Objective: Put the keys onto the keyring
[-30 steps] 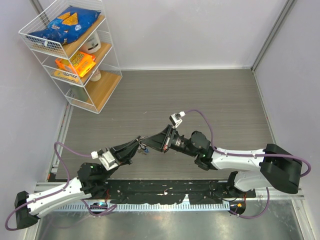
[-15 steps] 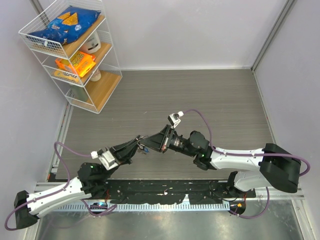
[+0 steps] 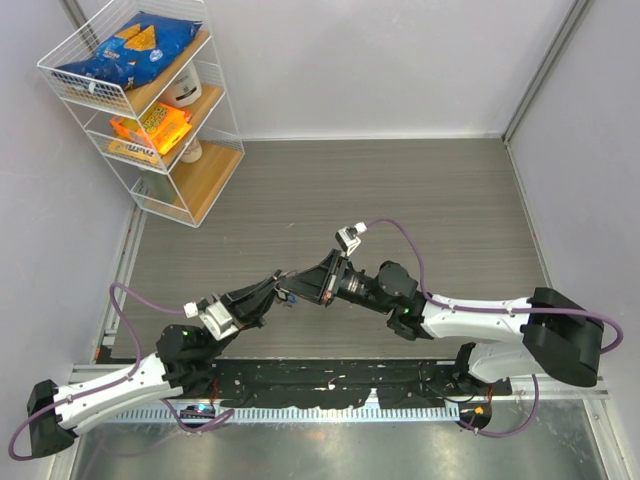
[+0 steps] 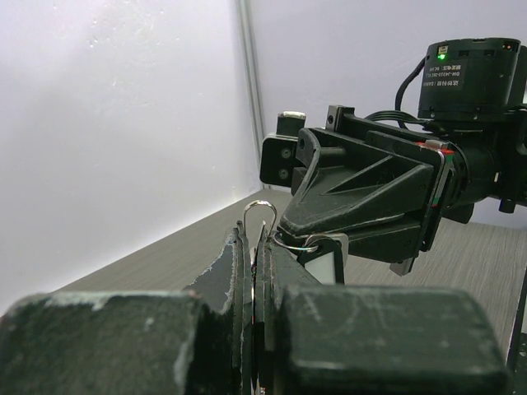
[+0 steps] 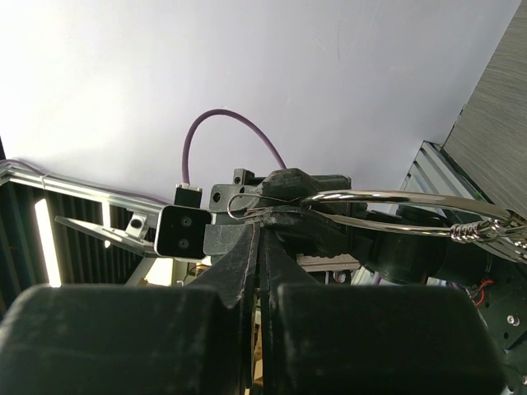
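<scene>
My left gripper [image 4: 251, 243] is pressing its fingers tight together on the keyring [image 5: 387, 195], and only my left wrist camera is showing that: the ring is rising from between the fingertips as a narrow silver arch. My right wrist camera is giving the other side, with the same ring lying almost flat and stretching from the fingertips of the left gripper to the right edge of the picture.

My right gripper [image 5: 257, 234] is also showing no gap between its fingers. A small silver loop [image 4: 295, 243] is sitting right at their tips, just beside the keyring, but I cannot tell whether they are clamping it.

From above, both sets of black fingers are meeting tip to tip and hiding the keyring (it is too thin to make out there anyway). Only a small blue tag [image 3: 291, 297] and a pale, silver-edged piece beside it are peeking out below them.

The grey table [image 3: 400, 190] is lying below the keyring. A wire rack [image 3: 212, 178] holding snack packets is standing well apart from it, at the far left. A purple cable [image 5: 226, 112] is arching behind the keyring in the right wrist view.
</scene>
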Controlling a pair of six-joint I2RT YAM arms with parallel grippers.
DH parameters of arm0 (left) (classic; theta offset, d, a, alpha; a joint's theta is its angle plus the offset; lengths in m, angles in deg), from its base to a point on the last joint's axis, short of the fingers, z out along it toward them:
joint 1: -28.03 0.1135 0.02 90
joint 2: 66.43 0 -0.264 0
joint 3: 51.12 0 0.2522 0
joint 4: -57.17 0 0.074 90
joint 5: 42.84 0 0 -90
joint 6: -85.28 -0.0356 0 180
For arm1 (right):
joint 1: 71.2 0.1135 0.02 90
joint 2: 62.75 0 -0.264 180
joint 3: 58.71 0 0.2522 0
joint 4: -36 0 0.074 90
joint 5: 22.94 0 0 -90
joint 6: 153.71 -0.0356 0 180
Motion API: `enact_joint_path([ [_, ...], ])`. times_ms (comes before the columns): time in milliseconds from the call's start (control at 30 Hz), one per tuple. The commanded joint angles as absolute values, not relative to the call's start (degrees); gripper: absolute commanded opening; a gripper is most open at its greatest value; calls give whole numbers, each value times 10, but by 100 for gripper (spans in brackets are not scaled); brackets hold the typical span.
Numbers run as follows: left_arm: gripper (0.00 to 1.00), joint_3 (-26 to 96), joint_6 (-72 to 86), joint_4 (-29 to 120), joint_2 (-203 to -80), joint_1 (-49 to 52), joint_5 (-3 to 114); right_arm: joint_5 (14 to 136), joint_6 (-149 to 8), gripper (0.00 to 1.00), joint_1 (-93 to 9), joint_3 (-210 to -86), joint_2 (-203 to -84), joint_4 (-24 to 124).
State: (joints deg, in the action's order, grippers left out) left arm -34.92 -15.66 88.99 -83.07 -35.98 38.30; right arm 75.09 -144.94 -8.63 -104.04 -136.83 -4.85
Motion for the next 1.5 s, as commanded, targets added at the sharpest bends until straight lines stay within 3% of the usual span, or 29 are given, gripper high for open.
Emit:
enact_joint_path([
  [0, 0, -338, -154, 940, -821, -365, 430, 710, -1445, 6, -93, -1045, -1351, -29],
  [1467, 0, -338, -171, 939, -834, -372, 469, 707, -1471, 6, -112, -1090, -1364, -8],
])
